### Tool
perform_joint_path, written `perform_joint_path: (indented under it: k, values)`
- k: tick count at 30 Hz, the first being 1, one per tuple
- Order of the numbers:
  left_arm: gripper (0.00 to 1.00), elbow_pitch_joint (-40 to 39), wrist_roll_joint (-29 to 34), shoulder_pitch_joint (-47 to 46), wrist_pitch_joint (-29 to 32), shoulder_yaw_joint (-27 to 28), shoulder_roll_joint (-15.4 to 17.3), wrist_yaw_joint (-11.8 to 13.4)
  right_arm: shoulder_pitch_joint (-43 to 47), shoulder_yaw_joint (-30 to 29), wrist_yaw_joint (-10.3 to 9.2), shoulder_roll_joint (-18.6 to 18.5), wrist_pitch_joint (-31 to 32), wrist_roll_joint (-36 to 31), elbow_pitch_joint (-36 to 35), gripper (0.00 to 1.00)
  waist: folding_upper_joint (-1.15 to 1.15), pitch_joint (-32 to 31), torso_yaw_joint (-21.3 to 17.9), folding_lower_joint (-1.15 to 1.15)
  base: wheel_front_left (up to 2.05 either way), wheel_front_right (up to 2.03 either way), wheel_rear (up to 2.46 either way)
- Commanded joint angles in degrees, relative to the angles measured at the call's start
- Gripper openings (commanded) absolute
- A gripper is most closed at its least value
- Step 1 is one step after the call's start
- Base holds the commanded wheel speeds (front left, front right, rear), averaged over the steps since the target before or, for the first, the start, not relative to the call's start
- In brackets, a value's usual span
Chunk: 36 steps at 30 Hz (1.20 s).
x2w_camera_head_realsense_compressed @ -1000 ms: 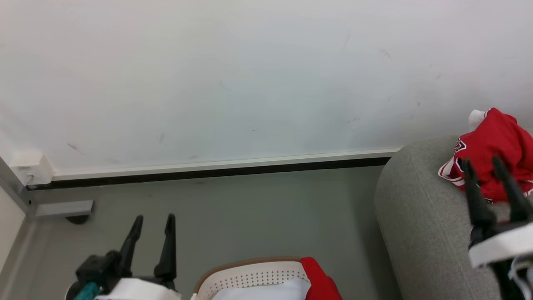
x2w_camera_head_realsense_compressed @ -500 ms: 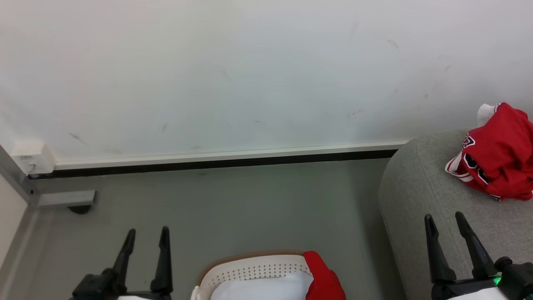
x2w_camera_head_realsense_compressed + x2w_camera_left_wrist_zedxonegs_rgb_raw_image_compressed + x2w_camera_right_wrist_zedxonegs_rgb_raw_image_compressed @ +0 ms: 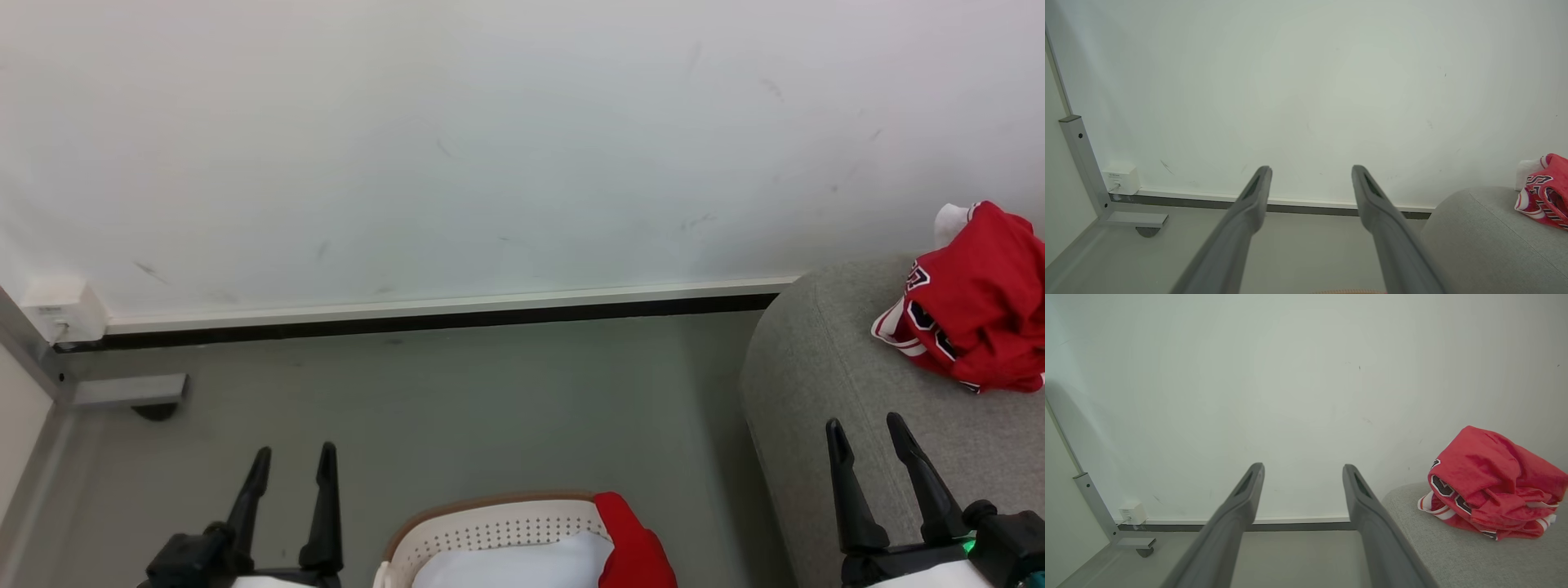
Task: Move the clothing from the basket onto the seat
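**Both grippers empty; one red garment on the seat, one in the basket**

From the head camera, the left gripper (image 3: 295,449) sat at 7 o'clock. Its two dark fingers pointed up, spread apart, with nothing between them. The right gripper (image 3: 863,420) sat at 5 o'clock, its fingers likewise parted and empty. Its tips were over the near part of the seat (image 3: 816,392).

The seat, a large grey upholstered block with rounded edges, filled the area from 3 to 5 o'clock. A crumpled red jersey (image 3: 971,302) lay on top of it at 3 o'clock, with white striped trim and black-and-white lettering showing in the folds. It was well apart from the right gripper's fingertips.

The basket (image 3: 490,535) was at 6 o'clock, cut off by the bottom edge. It was cream-white with rows of small holes and a brown rim. A pale lining (image 3: 514,567) showed inside. A plain red garment (image 3: 633,547) hung over the rim on the basket's 3 o'clock side, between the basket and the seat.

The grey floor (image 3: 490,408) lay between the grippers. A pale wall (image 3: 490,147) with faint scuff marks took up the upper half, with a white and black baseboard (image 3: 449,309) along its foot. At 9 o'clock, a small white box (image 3: 61,310) sat on the wall above a grey metal foot (image 3: 122,390).

Each wrist camera looked along its own widely spread fingers toward the wall, with the jersey on the seat at 3 o'clock.
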Motion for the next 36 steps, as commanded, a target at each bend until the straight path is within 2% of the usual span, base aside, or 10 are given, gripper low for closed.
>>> perform_joint_path:
  k: [1, 15, 22, 32, 36]
  values:
    - [1.00, -0.38, -0.43, -0.06, -0.02, 0.17, 0.14, 0.10, -0.49, -0.03, -0.13, -0.19, 0.02, 0.17, 0.17, 1.00, 0.00, 0.06, -0.16, 0.00, 0.00, 0.00, 0.00]
    - [1.00, -0.07, -0.78, -0.74, -0.02, -0.19, 0.14, 0.00, -1.25, 0.17, -0.13, -0.80, 0.01, 0.74, 0.21, 1.00, 0.00, 1.13, -1.27, 0.00, 0.00, 0.00, 0.00]
    - [1.00, 1.09, 0.07, -4.13, -0.02, -3.72, 0.15, -0.99, -2.11, -2.56, -0.13, -2.99, 0.02, 0.66, -1.16, 1.00, 0.00, 4.39, -2.86, 0.00, 0.00, 0.00, 0.00]
    - [1.00, 10.37, 1.60, -12.53, -0.02, -9.27, 0.18, -2.38, -8.18, -2.88, -0.13, -3.31, 0.03, 1.28, -2.94, 1.00, 0.00, 14.19, -7.67, 0.00, 0.00, 0.00, 0.00]
    - [1.00, 19.18, 2.30, -17.17, -0.02, -11.76, 1.07, -3.53, -11.23, -2.80, -0.13, -2.47, 0.03, 1.35, -3.75, 1.00, 0.00, 18.72, -10.04, 0.00, 0.00, 0.00, 0.00]
